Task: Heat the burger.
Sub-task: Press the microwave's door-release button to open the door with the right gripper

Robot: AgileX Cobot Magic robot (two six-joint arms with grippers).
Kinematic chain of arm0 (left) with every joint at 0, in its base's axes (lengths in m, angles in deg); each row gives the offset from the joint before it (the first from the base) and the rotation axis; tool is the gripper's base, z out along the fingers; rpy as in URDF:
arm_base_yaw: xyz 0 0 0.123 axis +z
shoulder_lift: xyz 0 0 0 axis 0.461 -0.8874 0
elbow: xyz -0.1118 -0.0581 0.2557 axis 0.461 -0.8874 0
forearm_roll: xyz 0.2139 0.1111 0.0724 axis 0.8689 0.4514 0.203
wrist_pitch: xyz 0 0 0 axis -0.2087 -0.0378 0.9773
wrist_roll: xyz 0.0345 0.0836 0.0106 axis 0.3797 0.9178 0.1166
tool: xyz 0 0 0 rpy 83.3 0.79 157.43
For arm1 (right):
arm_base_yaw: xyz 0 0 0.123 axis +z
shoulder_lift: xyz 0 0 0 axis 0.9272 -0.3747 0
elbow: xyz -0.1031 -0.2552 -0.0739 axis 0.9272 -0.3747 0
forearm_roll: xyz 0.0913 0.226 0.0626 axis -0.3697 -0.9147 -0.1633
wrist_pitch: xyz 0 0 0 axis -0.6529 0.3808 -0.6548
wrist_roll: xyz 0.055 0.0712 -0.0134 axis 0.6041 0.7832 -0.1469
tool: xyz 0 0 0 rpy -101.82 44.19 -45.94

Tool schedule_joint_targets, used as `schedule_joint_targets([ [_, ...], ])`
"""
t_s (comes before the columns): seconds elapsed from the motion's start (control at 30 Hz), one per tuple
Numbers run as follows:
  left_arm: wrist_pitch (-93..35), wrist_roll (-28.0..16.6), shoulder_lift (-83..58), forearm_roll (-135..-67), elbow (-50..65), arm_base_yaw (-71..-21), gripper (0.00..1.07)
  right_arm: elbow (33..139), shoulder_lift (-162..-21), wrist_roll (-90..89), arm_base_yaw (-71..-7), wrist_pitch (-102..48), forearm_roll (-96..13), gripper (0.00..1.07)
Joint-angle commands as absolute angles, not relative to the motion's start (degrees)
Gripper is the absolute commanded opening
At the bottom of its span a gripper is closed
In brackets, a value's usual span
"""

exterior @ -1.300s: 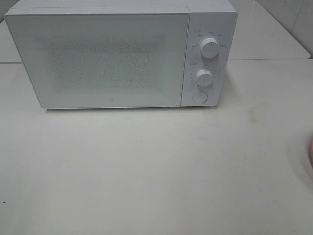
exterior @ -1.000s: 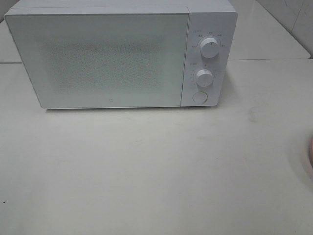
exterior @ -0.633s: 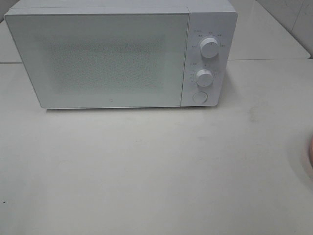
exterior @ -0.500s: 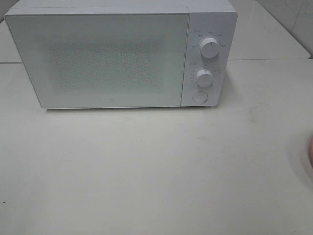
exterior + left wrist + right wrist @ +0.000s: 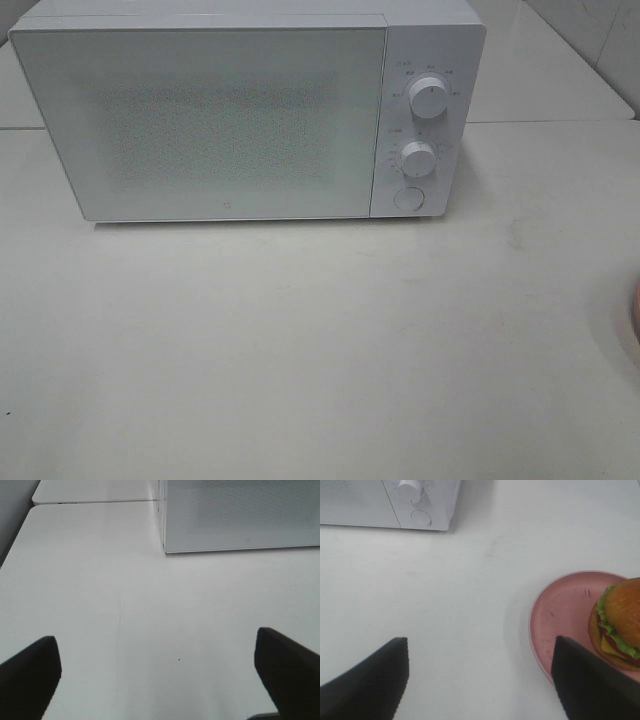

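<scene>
The burger (image 5: 620, 625), with glossy brown bun, green lettuce and yellow cheese, sits on a round pink plate (image 5: 560, 615) in the right wrist view. My right gripper (image 5: 479, 680) hovers open over bare table, with the plate just inside its right dark finger (image 5: 592, 685). In the high view only a pink sliver of the plate (image 5: 636, 310) shows at the right edge. My left gripper (image 5: 157, 672) is open above the empty table, well short of the microwave (image 5: 240, 515). Neither arm shows in the high view.
The white microwave (image 5: 250, 110) stands at the back of the table with its door shut. Two round knobs (image 5: 428, 97) and a round button (image 5: 407, 198) sit on its right panel. A table seam (image 5: 95, 501) runs behind it.
</scene>
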State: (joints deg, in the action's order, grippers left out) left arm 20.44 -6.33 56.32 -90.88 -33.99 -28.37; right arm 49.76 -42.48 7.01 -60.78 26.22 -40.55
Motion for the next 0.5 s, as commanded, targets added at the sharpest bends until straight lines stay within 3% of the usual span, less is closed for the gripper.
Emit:
schedule_joint_targets([
  [0.03,19.6,-6.5,57.8,-91.0,-34.2,-28.7,1.00,49.9,-45.4,7.6,-61.1,21.2,-40.6,0.76],
  [0.5,19.6,-6.5,57.8,-91.0,-34.2,-28.7,1.00,49.9,-57.4,7.6,-61.1,10.7,-40.6,0.76],
])
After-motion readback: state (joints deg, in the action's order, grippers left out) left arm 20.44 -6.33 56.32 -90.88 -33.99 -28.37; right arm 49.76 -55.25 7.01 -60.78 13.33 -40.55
